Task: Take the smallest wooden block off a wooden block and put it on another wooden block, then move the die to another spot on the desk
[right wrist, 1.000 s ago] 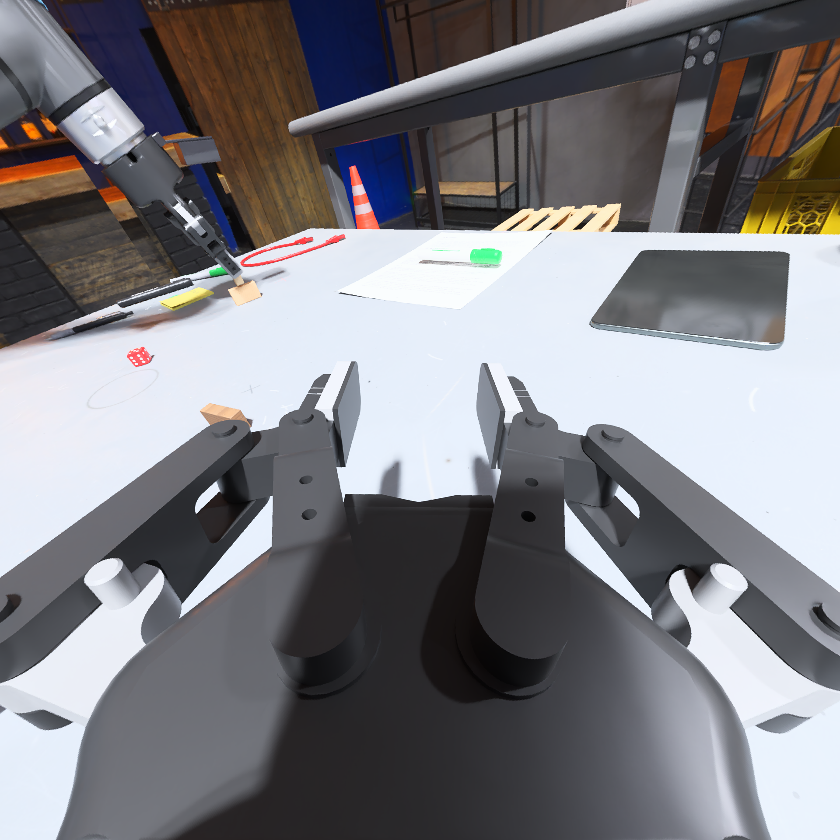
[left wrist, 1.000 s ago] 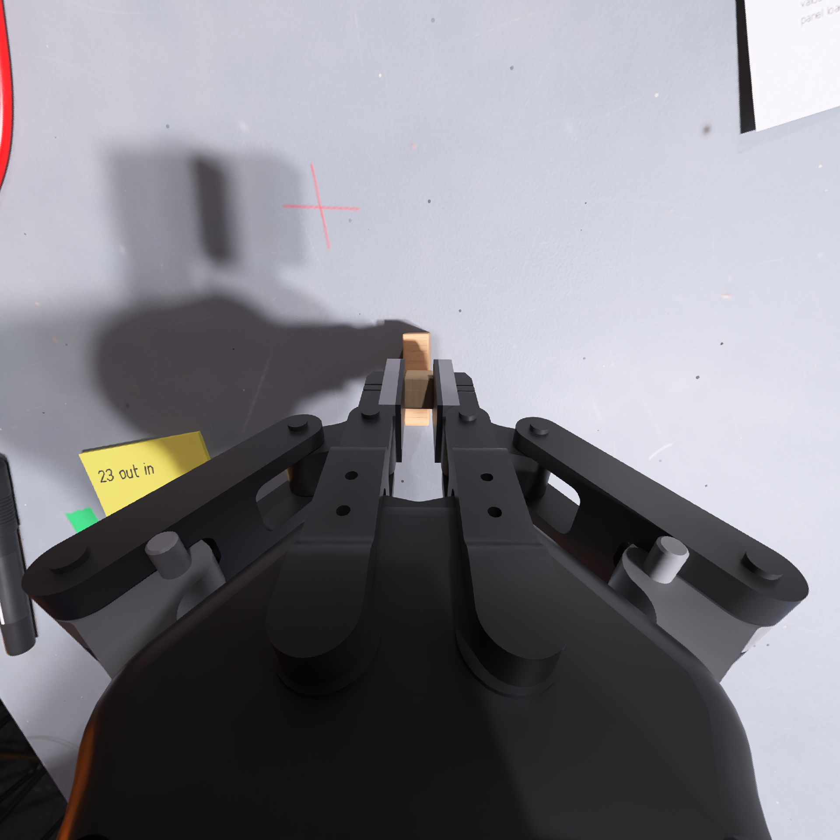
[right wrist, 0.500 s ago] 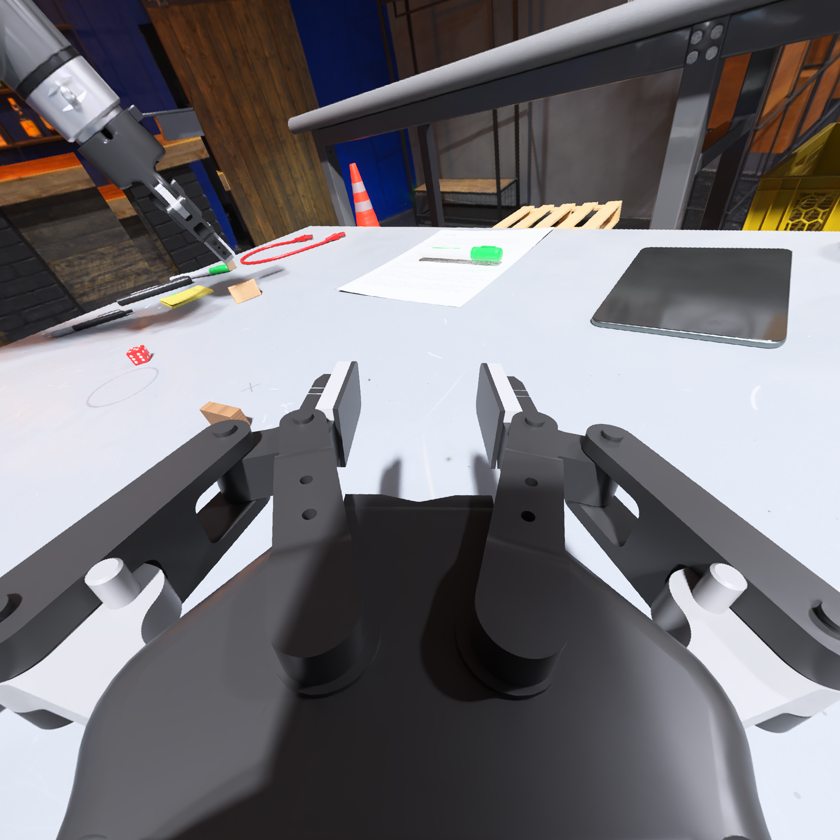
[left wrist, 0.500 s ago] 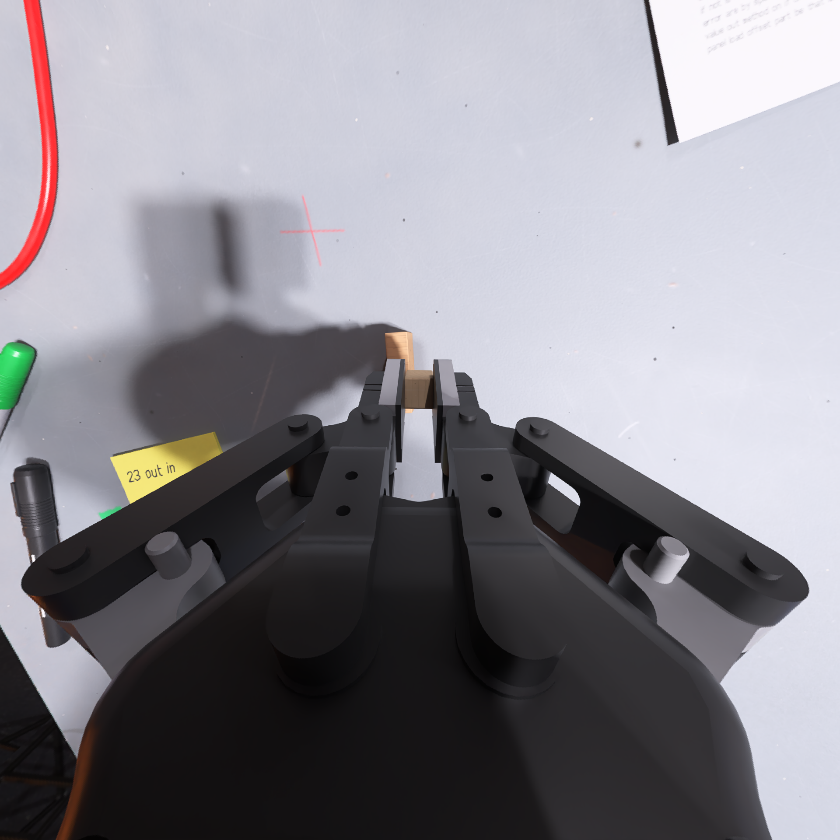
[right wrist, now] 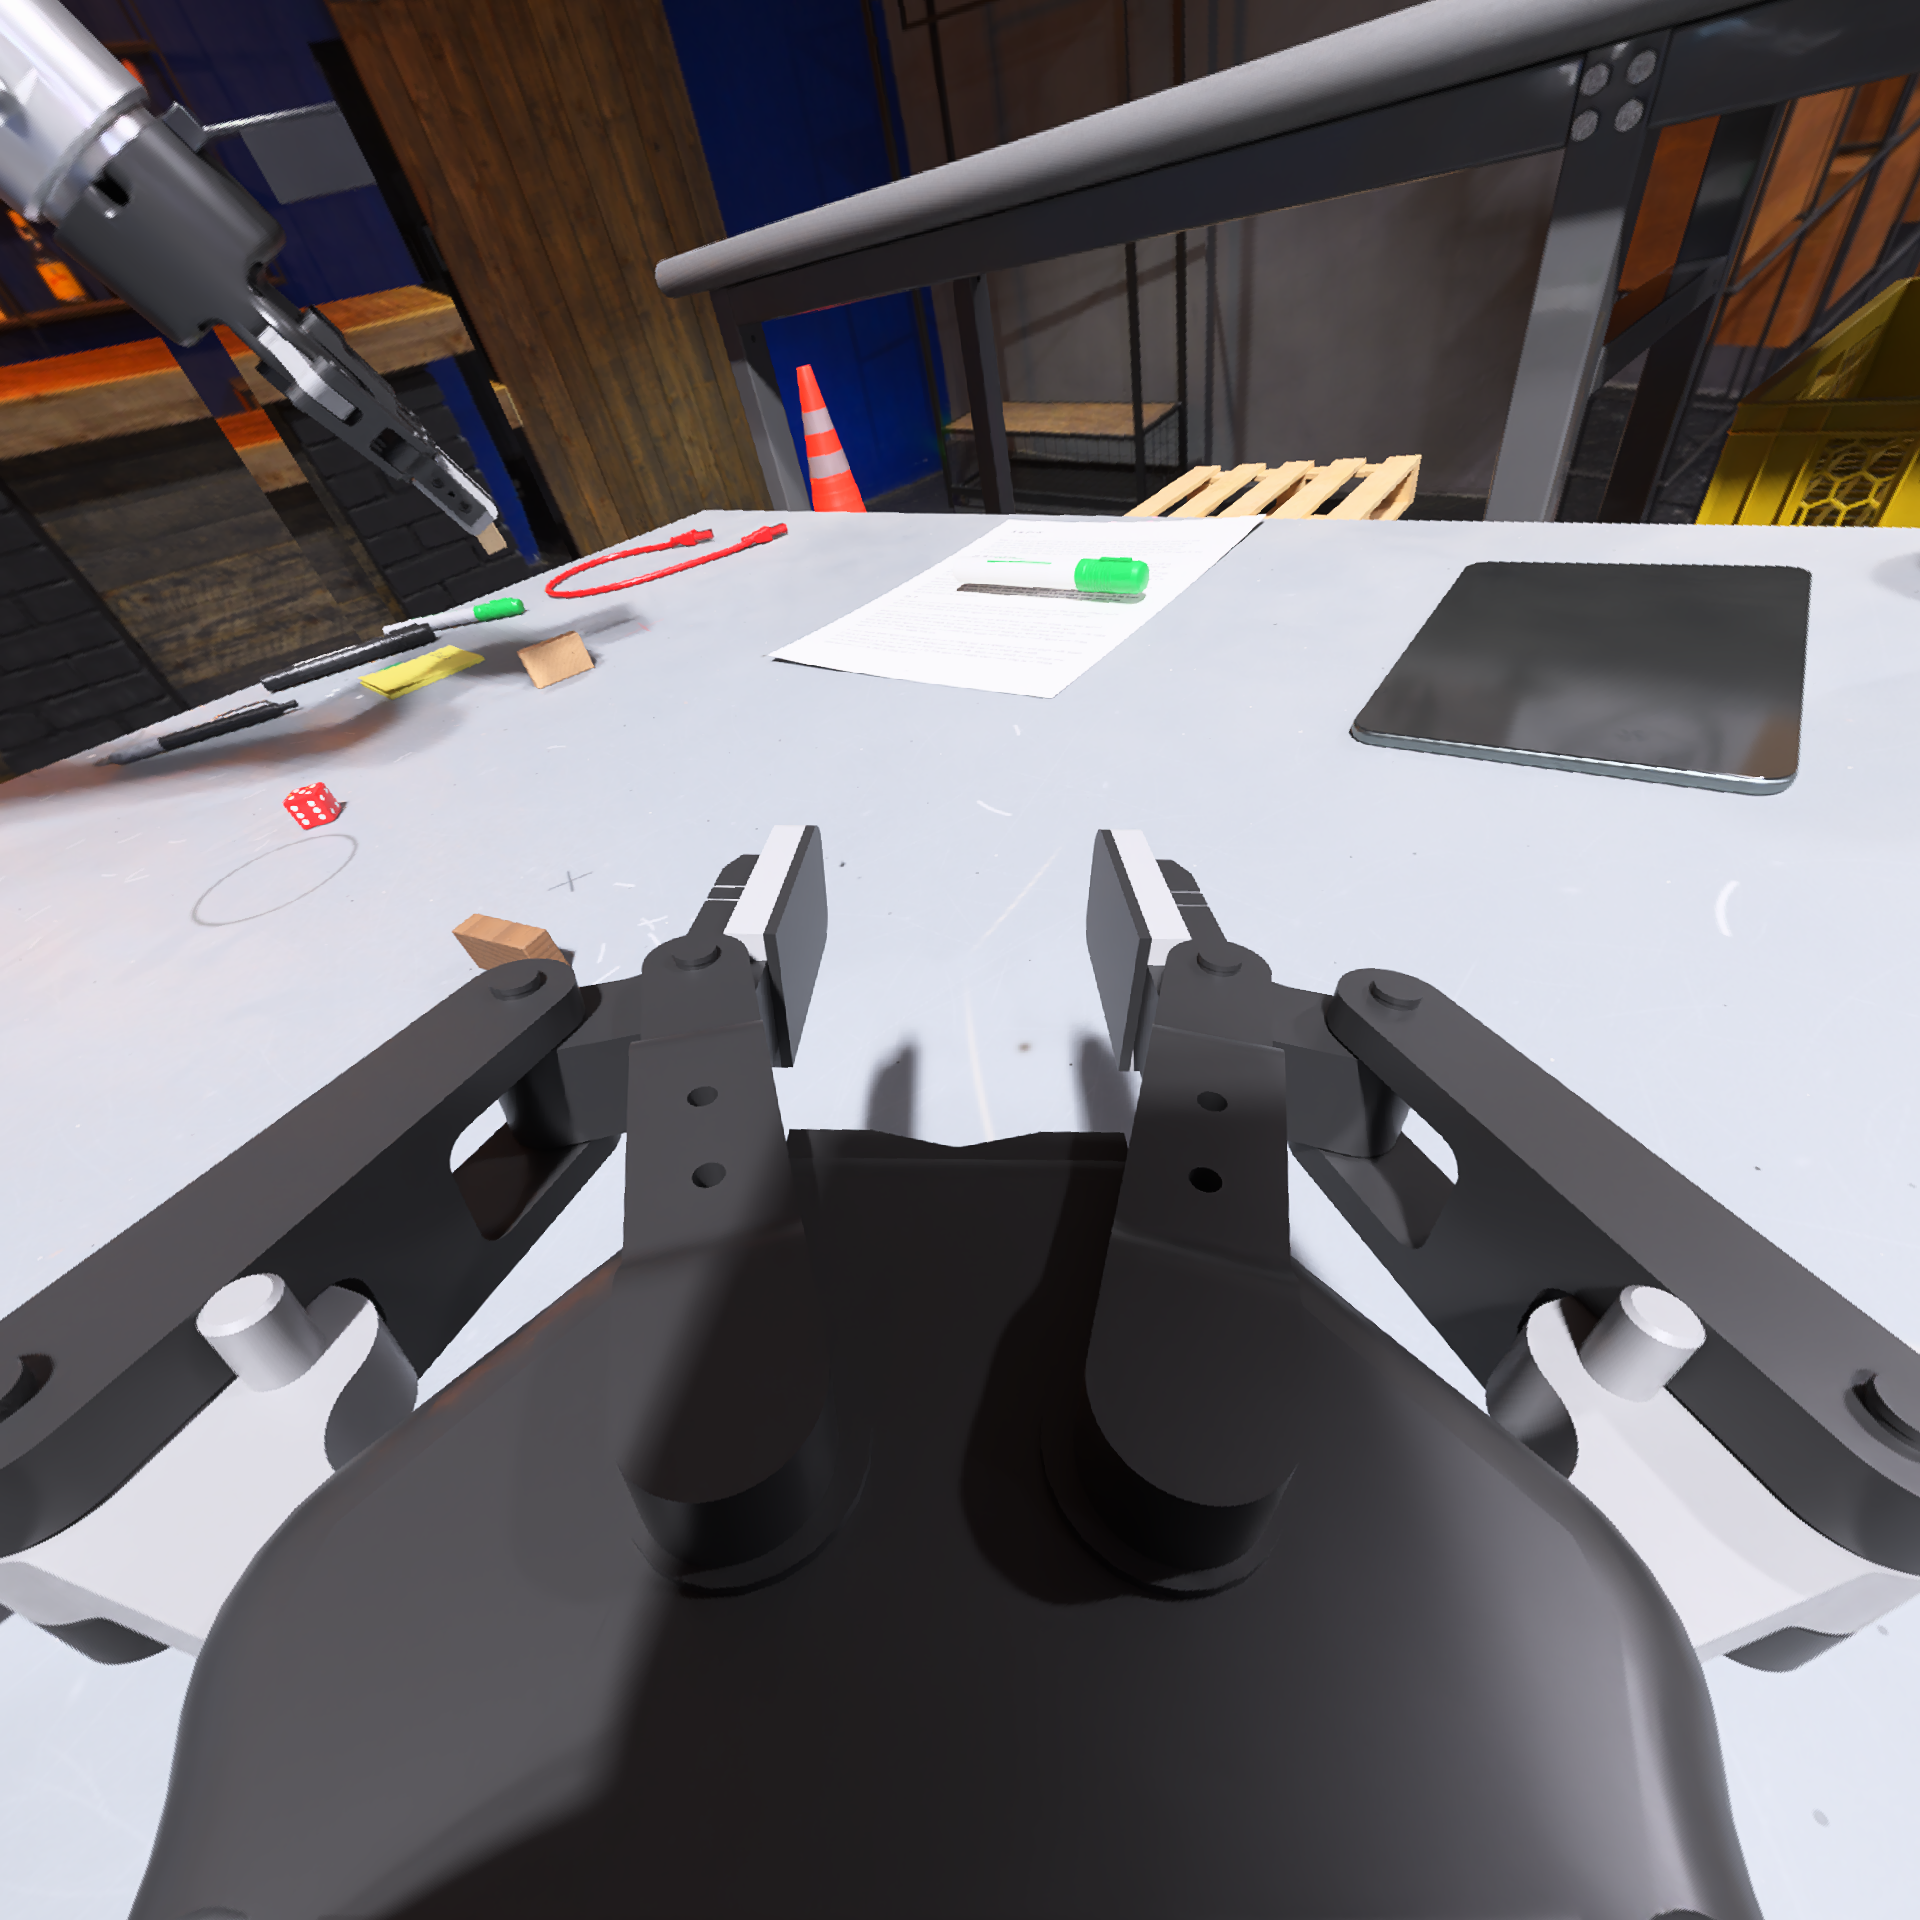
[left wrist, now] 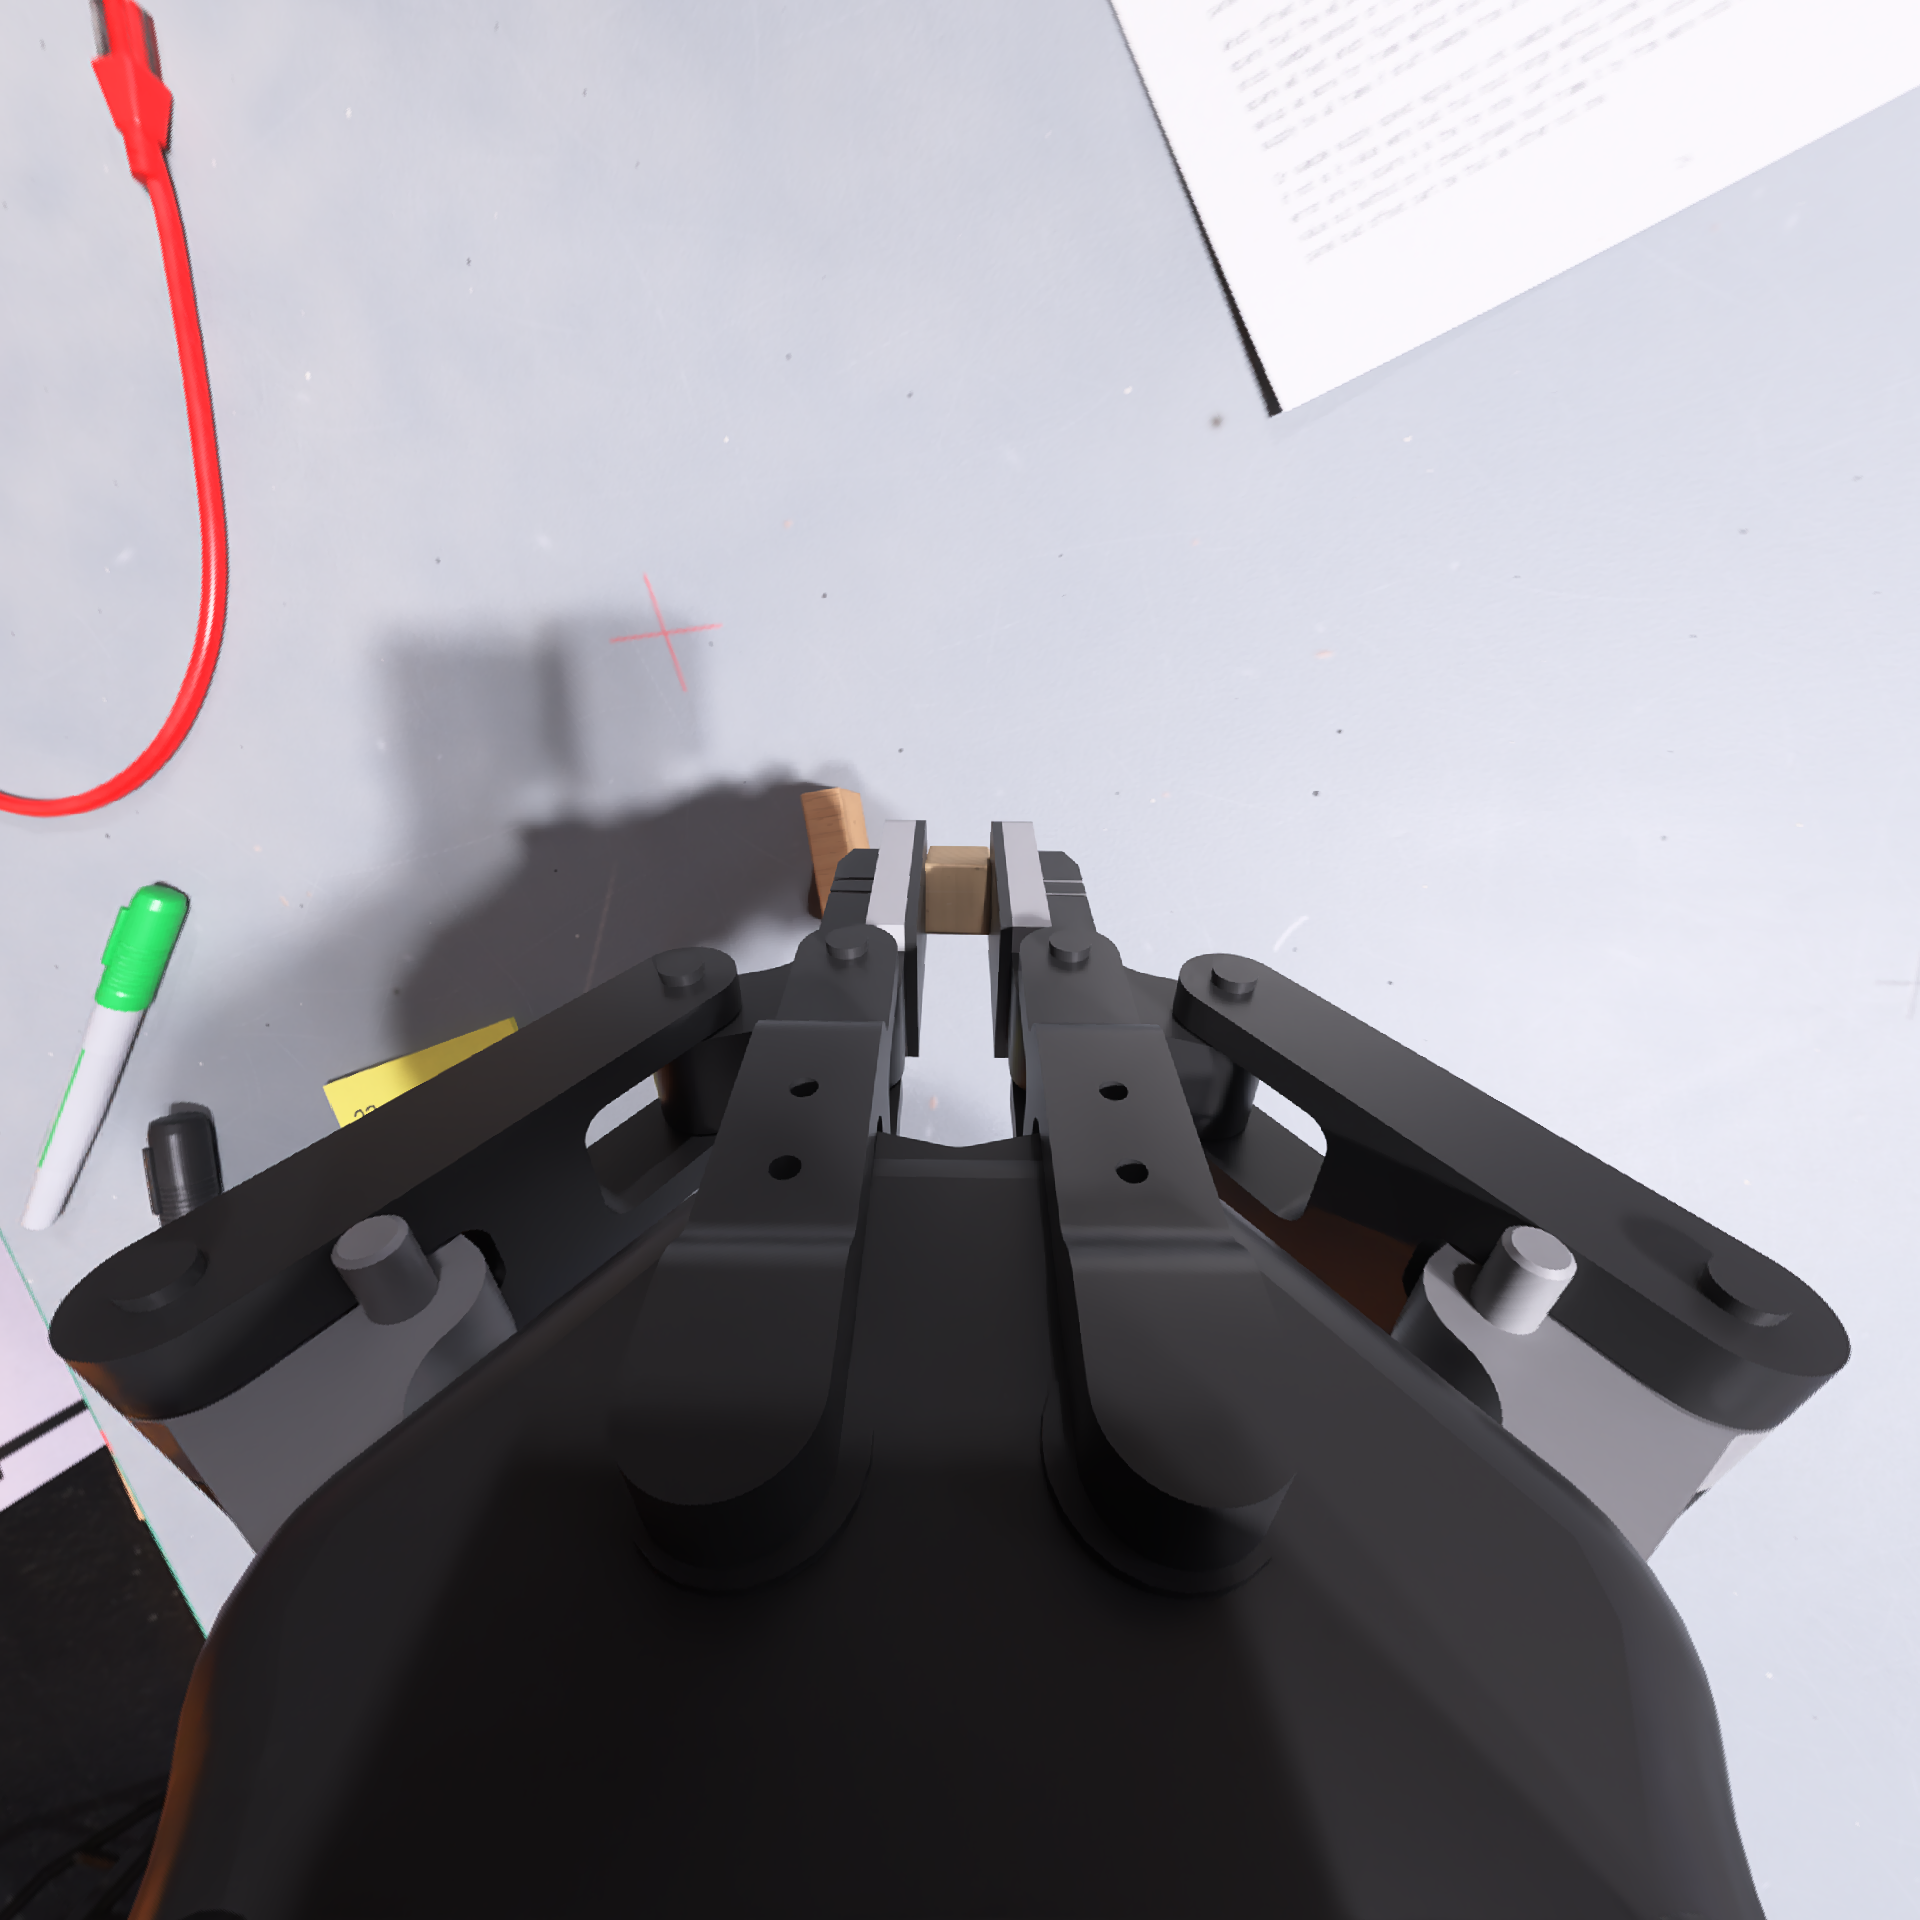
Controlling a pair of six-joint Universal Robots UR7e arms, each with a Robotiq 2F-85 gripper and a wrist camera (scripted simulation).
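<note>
My left gripper [left wrist: 956, 883] is shut on the smallest wooden block [left wrist: 954, 889] and holds it high above the desk. The larger wooden block [left wrist: 833, 842] it came from lies below, just left of my fingers; it also shows in the right wrist view [right wrist: 556, 659]. There the left gripper [right wrist: 488, 535] hangs above and left of that block. A second wooden block [right wrist: 509, 938] lies beside my right gripper's left linkage. The red die [right wrist: 312, 805] sits far left near a drawn circle. My right gripper [right wrist: 956, 914] is open and empty, low over the desk.
A red cable [left wrist: 187, 436], a green-capped marker [left wrist: 114, 1029], a black pen [left wrist: 179, 1158] and a yellow note [left wrist: 416, 1070] lie left. A white sheet [left wrist: 1538, 166] lies at the upper right. A dark tablet [right wrist: 1590, 675] lies right in the right wrist view.
My left gripper has risen with the small block, lifting it off the larger block, which now sits farther below and to the left. The right gripper has not moved.
</note>
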